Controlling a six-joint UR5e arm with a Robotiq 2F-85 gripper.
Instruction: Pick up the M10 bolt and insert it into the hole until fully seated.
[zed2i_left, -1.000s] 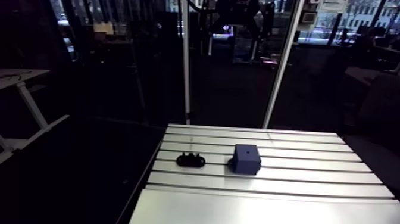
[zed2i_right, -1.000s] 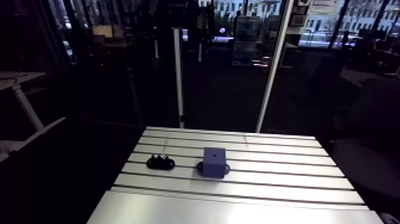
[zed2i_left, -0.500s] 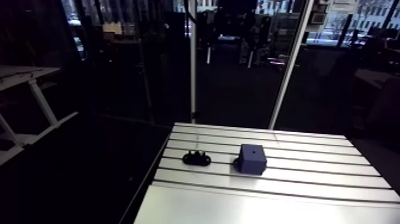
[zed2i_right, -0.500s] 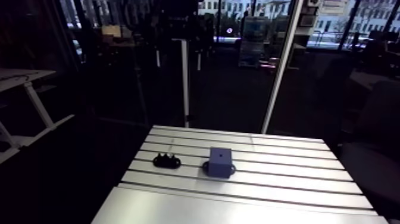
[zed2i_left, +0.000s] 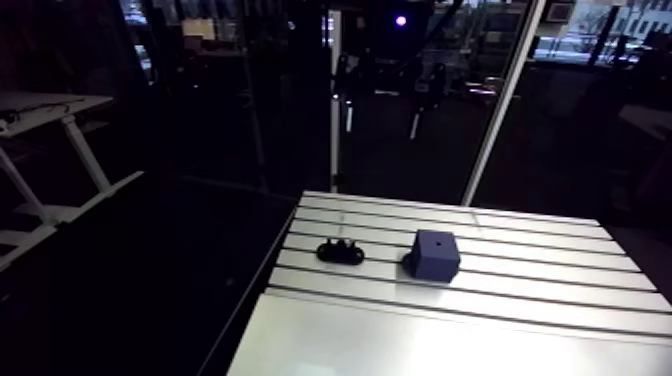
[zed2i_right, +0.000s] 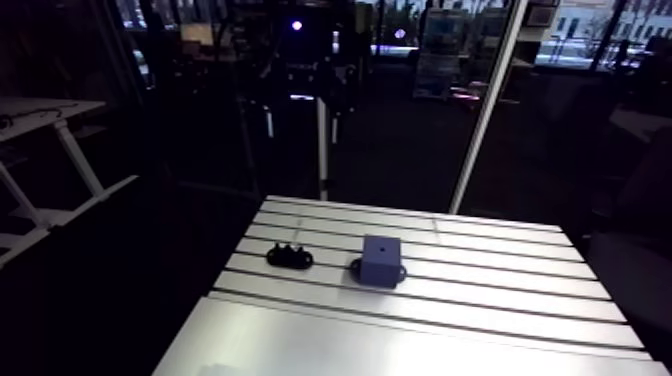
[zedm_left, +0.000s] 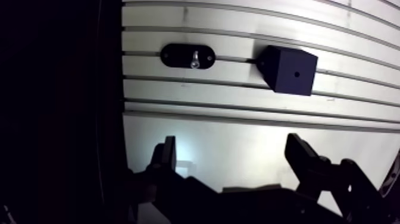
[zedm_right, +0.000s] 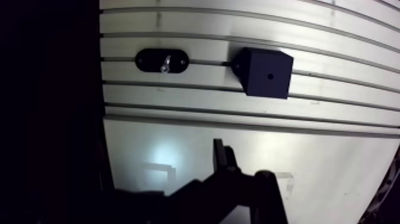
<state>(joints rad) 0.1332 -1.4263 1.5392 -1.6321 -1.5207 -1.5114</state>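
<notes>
In the wrist view a small silvery bolt (zedm_left: 194, 58) stands in an oval black holder (zedm_left: 178, 55) on the slotted table (zedm_left: 238, 122). Beside the holder sits a dark blue block (zedm_left: 288, 70) with a small hole (zedm_left: 296, 75) in its upper face. My gripper (zedm_left: 232, 146) hangs high above the smooth plate part of the table, well short of both, and it is open, with nothing between its fingers (zedm_left: 165, 156). The arm view shows the same holder (zed2i_left: 340, 252) and block (zed2i_left: 435, 256) side by side on the ribbed part.
The table's side edge (zedm_left: 122, 119) runs close beside the holder, with dark floor beyond it. A smooth aluminium plate (zed2i_left: 450, 340) covers the table's near part, under the gripper. Ribbed slots run across the far part.
The arm view has shifted as the camera moved with the arm. The holder, the bolt and the blue block keep their places on the table.
</notes>
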